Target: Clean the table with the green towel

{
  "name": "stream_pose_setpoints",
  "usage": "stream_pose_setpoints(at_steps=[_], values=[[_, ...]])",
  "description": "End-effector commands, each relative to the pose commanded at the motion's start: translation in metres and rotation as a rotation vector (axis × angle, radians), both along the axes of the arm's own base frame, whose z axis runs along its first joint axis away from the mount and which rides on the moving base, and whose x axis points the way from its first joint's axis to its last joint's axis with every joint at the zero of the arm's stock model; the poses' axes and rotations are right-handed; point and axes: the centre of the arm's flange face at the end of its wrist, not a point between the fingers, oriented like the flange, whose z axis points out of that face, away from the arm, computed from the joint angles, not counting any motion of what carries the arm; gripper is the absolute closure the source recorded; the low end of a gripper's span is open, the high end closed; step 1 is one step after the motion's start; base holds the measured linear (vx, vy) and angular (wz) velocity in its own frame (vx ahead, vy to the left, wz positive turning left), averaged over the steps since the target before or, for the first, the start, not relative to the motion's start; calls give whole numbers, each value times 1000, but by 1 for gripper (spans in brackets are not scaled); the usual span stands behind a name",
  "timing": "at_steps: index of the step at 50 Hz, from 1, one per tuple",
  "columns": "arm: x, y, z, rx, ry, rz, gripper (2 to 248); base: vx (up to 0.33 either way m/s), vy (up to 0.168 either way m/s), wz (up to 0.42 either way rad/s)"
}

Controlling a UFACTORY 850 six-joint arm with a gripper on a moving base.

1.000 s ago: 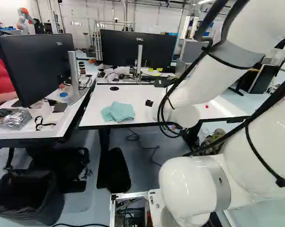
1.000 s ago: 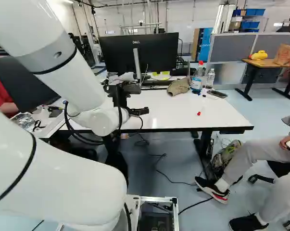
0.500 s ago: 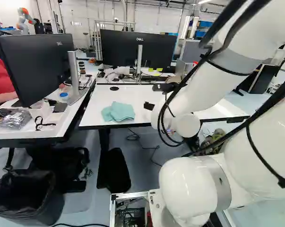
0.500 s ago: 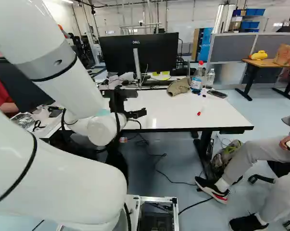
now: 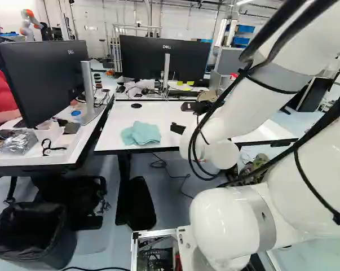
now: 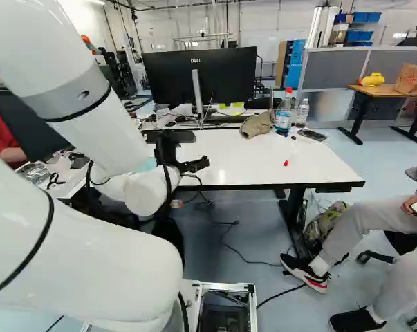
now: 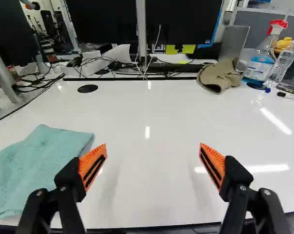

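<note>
Item: my claw (image 6: 194, 164), fingers spread wide. Item: one green towel (image 5: 141, 133), crumpled, lying near the front edge of the bench (image 7: 147, 195), left of my claw. Item: one spray bottle (image 7: 259, 67), blue liquid inside, beside a clear plastic bottle (image 7: 284, 62), towards the rear.

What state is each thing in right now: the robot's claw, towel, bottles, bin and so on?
Gripper: open, nothing between its fingers.
Green towel: loosely folded, lying on the table.
Spray bottle: upright, red sprayer on.
Clear bottle: upright.
Beige fabric: crumpled.
Black bin: open-topped.
</note>
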Motion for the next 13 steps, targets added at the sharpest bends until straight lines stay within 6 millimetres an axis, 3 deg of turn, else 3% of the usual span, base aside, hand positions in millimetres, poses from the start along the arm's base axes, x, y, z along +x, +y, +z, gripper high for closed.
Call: stream_pose_setpoints(at_steps=[13], values=[[0,0,0,0,0,0,3,0,0,0]])
